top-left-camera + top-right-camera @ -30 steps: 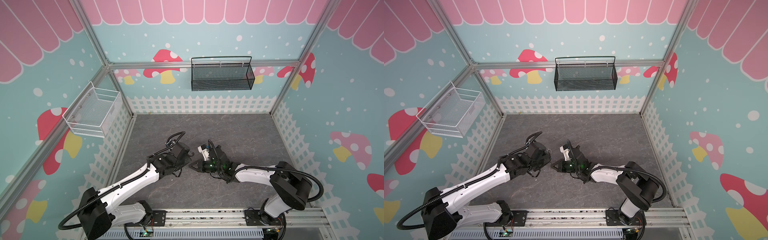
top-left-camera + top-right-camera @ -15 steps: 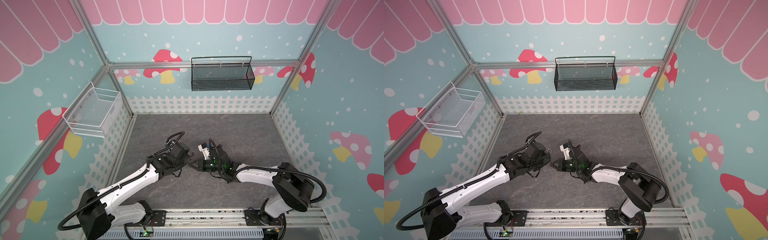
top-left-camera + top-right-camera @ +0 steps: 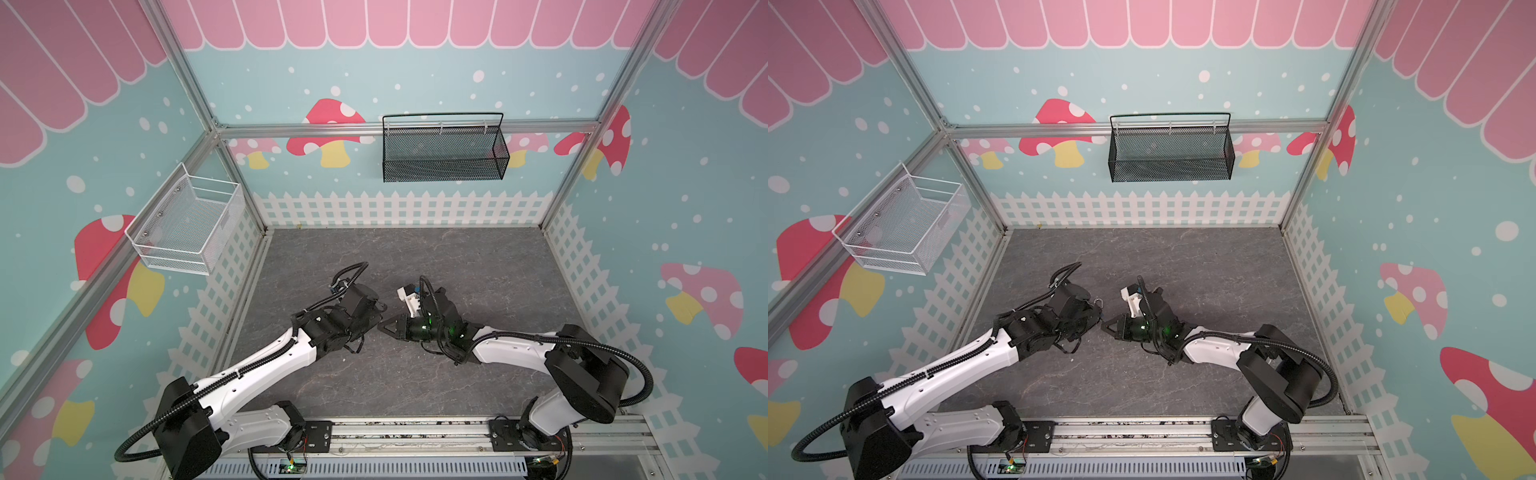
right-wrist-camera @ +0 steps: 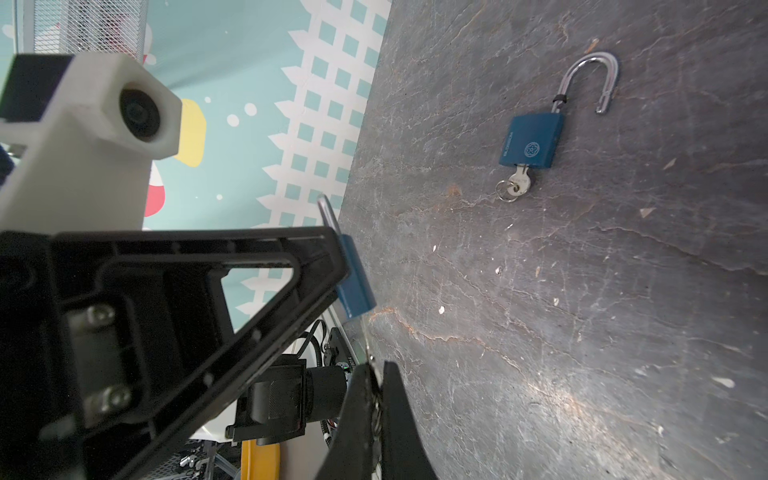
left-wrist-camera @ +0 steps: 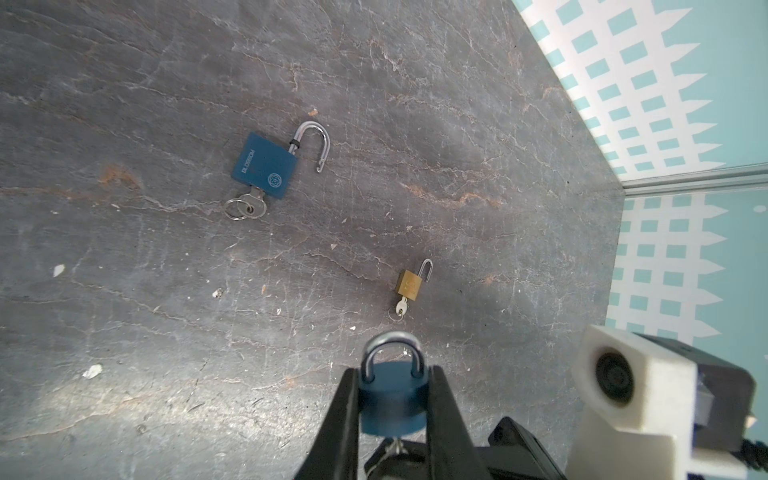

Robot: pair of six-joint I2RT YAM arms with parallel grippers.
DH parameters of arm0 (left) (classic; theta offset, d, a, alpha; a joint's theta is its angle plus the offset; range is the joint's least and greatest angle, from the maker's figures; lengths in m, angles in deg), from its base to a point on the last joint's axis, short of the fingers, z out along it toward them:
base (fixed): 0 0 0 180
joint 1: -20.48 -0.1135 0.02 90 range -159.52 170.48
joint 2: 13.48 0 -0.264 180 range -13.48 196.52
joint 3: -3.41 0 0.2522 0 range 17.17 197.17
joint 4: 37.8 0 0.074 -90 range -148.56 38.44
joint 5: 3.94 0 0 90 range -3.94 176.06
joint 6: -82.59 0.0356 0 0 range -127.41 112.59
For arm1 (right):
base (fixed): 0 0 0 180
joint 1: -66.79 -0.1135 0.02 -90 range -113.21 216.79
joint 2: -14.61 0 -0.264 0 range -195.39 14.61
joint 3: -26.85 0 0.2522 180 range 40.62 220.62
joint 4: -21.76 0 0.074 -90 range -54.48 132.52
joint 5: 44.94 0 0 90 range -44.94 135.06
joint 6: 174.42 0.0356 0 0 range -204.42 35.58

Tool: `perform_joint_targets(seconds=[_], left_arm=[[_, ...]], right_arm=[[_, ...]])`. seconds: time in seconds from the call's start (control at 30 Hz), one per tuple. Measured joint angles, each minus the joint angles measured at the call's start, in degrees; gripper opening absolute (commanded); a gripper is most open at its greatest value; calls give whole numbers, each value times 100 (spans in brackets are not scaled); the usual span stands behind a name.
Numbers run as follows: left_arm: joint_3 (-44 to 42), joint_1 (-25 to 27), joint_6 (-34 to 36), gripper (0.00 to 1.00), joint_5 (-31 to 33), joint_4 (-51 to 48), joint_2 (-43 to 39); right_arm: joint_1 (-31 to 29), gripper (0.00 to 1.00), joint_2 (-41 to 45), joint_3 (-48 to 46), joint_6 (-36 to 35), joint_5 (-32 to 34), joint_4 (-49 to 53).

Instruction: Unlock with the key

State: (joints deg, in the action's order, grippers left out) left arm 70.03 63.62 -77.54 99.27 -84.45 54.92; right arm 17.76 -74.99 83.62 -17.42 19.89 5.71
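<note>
Grey slate-look tabletop [image 5: 166, 332] below, and my left gripper [image 5: 392, 370] clamped the small blue padlock [image 5: 392, 405] by its flat sides, shackle shut, so the keyway faced my right gripper [image 4: 376, 368]. That one was pinched tight on the silver key [image 5: 397, 446] at the lock's base, ready to turn, I judged. Well apart, a big blue square padlock [image 5: 264, 164] and a little brass padlock [image 5: 409, 284] lay open, keys in.

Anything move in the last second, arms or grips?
A slight change. The left gripper still clamps the small blue padlock; the right gripper stays shut on the key at its base. Only the right has shifted, slightly upward.
</note>
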Motion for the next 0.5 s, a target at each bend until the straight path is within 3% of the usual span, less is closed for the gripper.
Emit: perform_joint_targets(seconds=[0.5], left_arm=[[0,92,9,0,199,107,-17]], right_arm=[[94,0,33,175,-48,-146,232]])
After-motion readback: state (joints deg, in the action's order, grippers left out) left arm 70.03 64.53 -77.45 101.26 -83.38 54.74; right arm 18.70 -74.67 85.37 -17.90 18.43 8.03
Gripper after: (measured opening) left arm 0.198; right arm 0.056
